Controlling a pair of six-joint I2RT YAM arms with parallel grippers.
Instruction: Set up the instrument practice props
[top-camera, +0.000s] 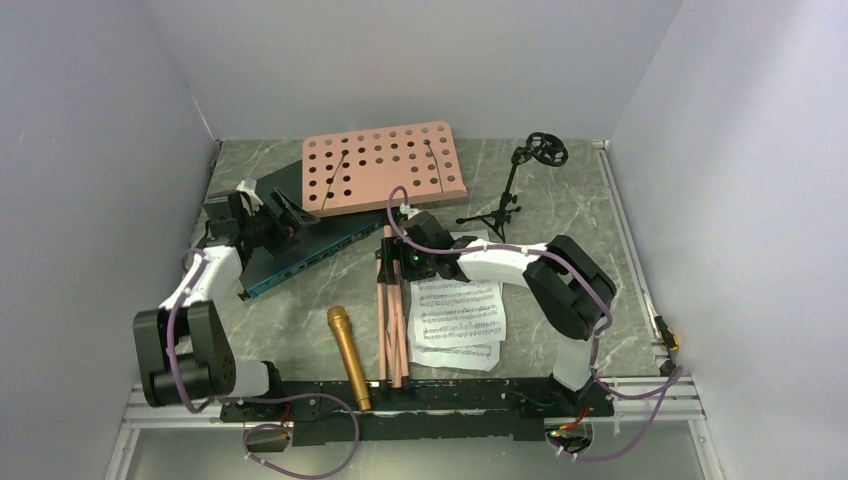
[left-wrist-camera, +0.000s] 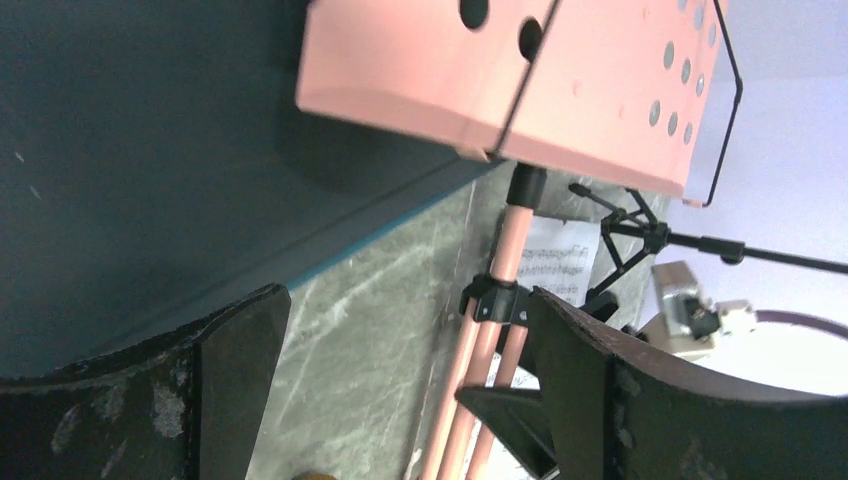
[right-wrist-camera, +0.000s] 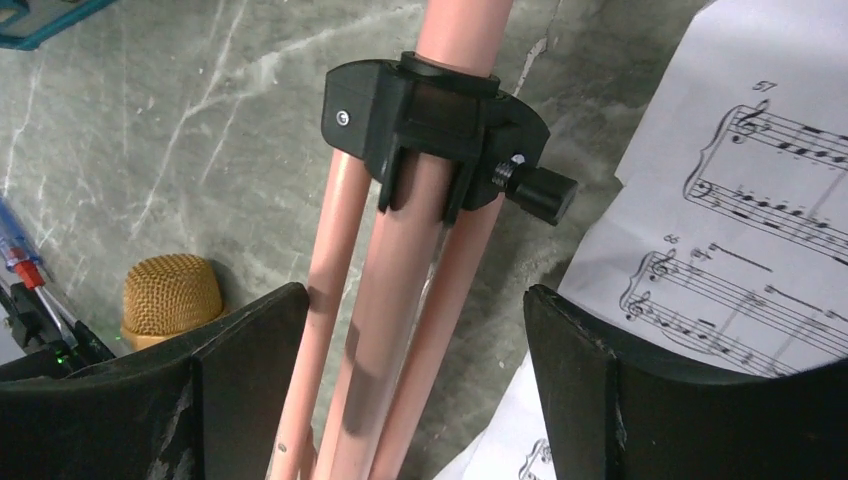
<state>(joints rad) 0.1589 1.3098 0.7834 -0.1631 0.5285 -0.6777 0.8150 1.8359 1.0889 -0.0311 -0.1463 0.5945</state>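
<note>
- Grey marbled tabletop (top-camera: 560, 190), pale walls; a dark panel (top-camera: 325, 243) lies far left beneath your left pincer (top-camera: 280, 215), which is spread.
- Your stand (top-camera: 385, 165) lies down, folded legs toward the near edge, its pink desk overlapping the panel.
- See your right pincer (right-wrist-camera: 410, 315) spread astride those legs.
- Your microphone (top-camera: 348, 355) lies left of them, pages (top-camera: 458, 310) right; mic stand (top-camera: 505, 195) upright beyond.

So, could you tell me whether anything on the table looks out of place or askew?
Yes. The pink music stand lies flat, legs folded, its top tilted over the dark panel. The gold microphone lies loose on the table, not in the upright black mic stand.
</note>
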